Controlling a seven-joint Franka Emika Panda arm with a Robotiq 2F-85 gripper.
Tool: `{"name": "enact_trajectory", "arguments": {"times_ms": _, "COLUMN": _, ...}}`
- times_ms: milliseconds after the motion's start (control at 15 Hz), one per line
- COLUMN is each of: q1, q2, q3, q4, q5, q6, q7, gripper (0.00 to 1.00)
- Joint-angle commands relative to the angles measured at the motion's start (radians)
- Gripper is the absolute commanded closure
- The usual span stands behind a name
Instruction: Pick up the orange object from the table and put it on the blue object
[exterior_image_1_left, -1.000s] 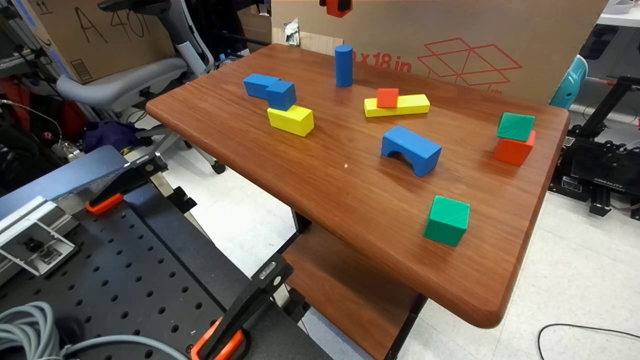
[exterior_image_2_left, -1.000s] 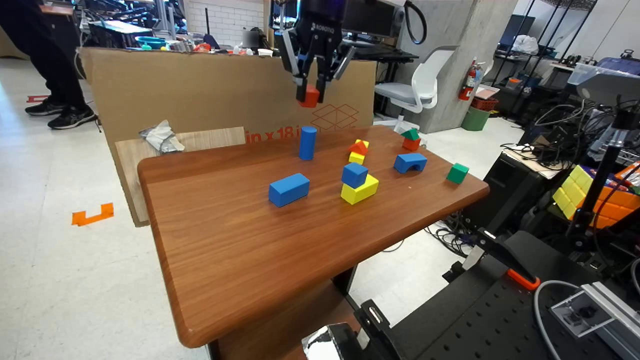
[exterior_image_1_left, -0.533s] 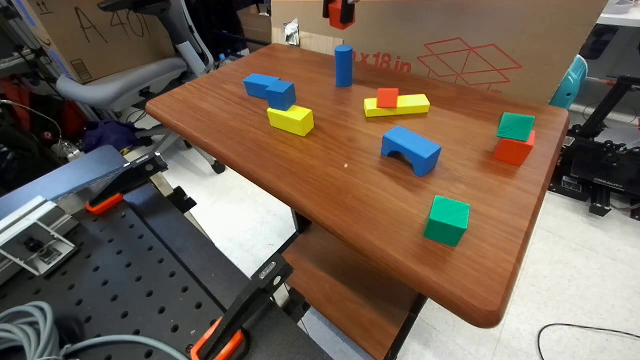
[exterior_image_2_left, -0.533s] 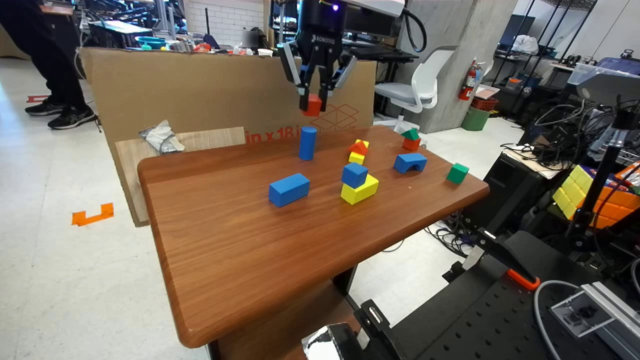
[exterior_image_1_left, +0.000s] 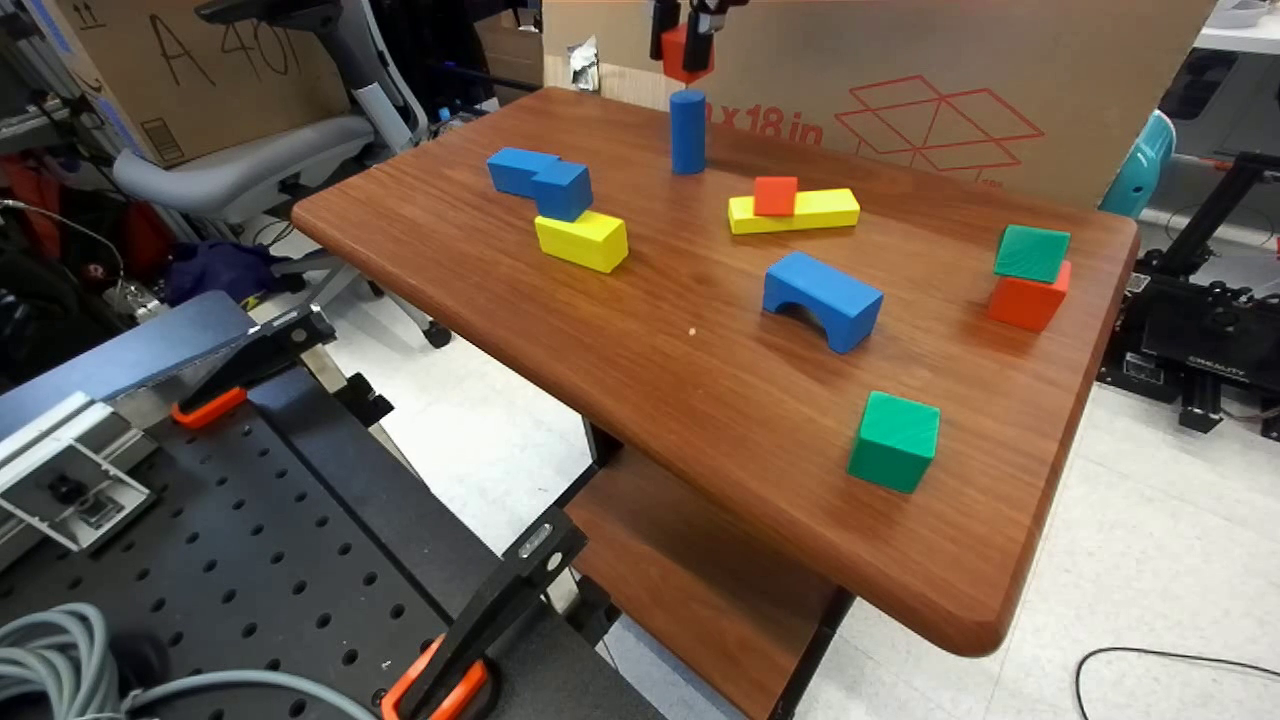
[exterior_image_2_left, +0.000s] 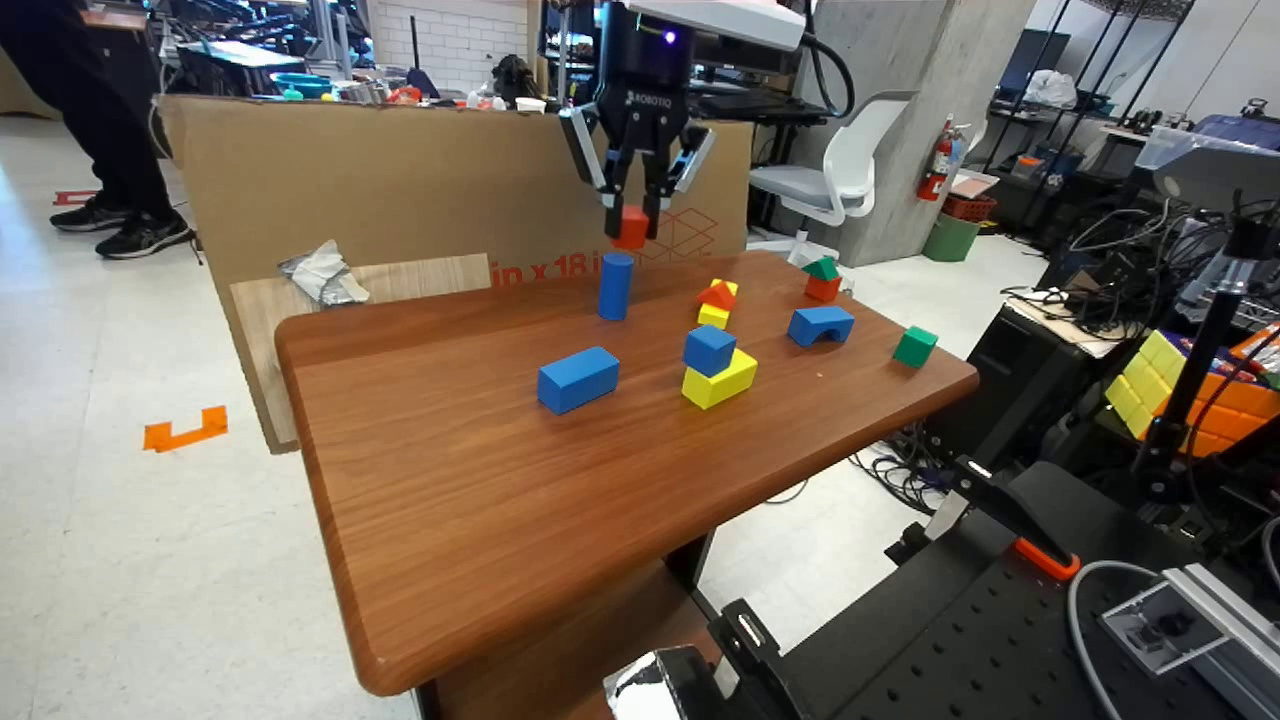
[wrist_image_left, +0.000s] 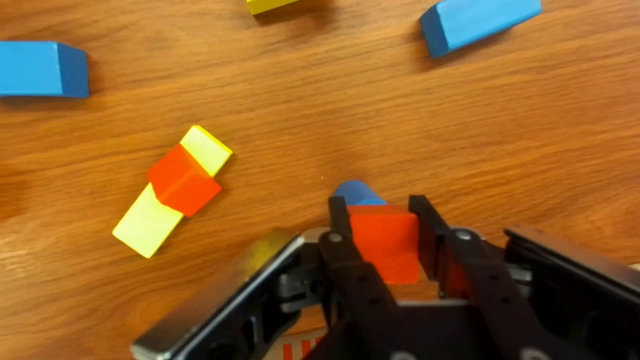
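The gripper (exterior_image_2_left: 632, 222) and the orange-red cube (exterior_image_2_left: 631, 229) it carries sit lower than half a second ago, now just above the top of the blue cylinder (exterior_image_2_left: 616, 287), while the blocks on the table (exterior_image_2_left: 450, 450) lie as they did. The cube is pinched between the two fingers (wrist_image_left: 340, 215); its sides look about equal, so I cannot single out a long axis, and in an exterior view one corner points downward. In the wrist view the cube and fingers hide most of the cylinder, so whether the cube is squarely over it is hard to judge. The cylinder stands upright, its long axis vertical, near the table edge that faces the cardboard sheet (exterior_image_2_left: 400, 200). To one side, apart from it, an orange-red triangular prism (wrist_image_left: 182, 180) lies across a yellow bar (wrist_image_left: 150, 225); to another lies a blue cuboid (exterior_image_2_left: 578, 382). Farther out come a blue cube (exterior_image_2_left: 710, 350) on a yellow block (exterior_image_2_left: 722, 382), a blue arch (exterior_image_1_left: 830, 295), a green triangular prism (exterior_image_2_left: 822, 267) on an orange-red block (exterior_image_1_left: 1028, 302), and a green cube (exterior_image_1_left: 895, 440).
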Motion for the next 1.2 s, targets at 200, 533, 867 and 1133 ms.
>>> {"name": "enact_trajectory", "arguments": {"times_ms": 200, "q1": 0.016, "q2": 0.043, "q3": -0.021, "q4": 0.069, "q5": -0.014, "q6": -0.068, "q7": 0.028, "gripper": 0.91}}
{"name": "enact_trajectory", "arguments": {"times_ms": 533, "q1": 0.021, "q2": 0.058, "q3": -0.022, "q4": 0.083, "q5": -0.015, "q6": -0.072, "q7": 0.038, "gripper": 0.91}}
{"name": "enact_trajectory", "arguments": {"times_ms": 867, "q1": 0.025, "q2": 0.072, "q3": -0.021, "q4": 0.106, "q5": -0.013, "q6": -0.091, "q7": 0.047, "gripper": 0.91}}
{"name": "enact_trajectory", "arguments": {"times_ms": 1133, "q1": 0.03, "q2": 0.091, "q3": -0.024, "q4": 0.129, "q5": -0.016, "q6": -0.098, "q7": 0.058, "gripper": 0.91}}
